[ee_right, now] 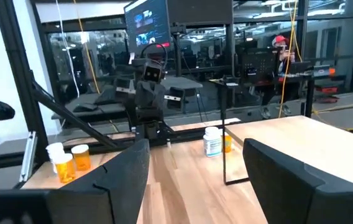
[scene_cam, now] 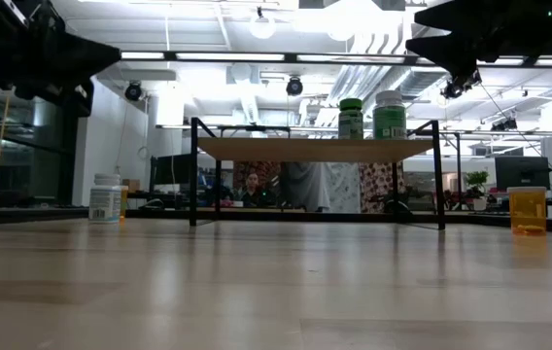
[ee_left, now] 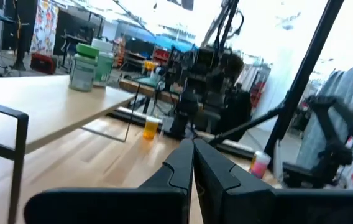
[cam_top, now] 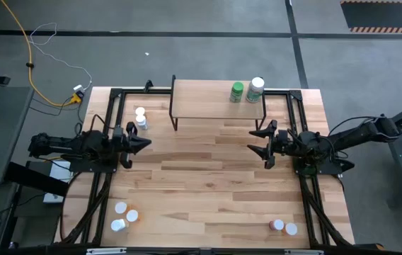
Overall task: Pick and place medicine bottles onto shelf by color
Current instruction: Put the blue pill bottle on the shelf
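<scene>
- The medicine bottles are small, rigid plastic cylinders with screw caps. They are probably light, smooth-sided and easy to tip. A grip across the body just under the cap, jaws square to it, looks safest.
- Two stand on the shelf (cam_top: pixel 208 99), a small light-wood board on thin black legs: a green bottle with a green cap (cam_top: pixel 237 91) and, just beside it, a green-labelled bottle with a white cap (cam_top: pixel 257 88).
- A white-capped bottle with a pale label (cam_top: pixel 141 117) stands on the table left of the shelf, an orange one partly hidden beside it.
- Three white-capped bottles (cam_top: pixel 124 215) cluster at the near left corner, two (cam_top: pixel 284 227) at the near right.
- No label text is legible in any view.
- The left gripper (cam_top: pixel 144 144) hovers over the table's left side, fingers pressed together, holding nothing.
- The right gripper (cam_top: pixel 255 139) hovers opposite, jaws spread wide and empty.
</scene>
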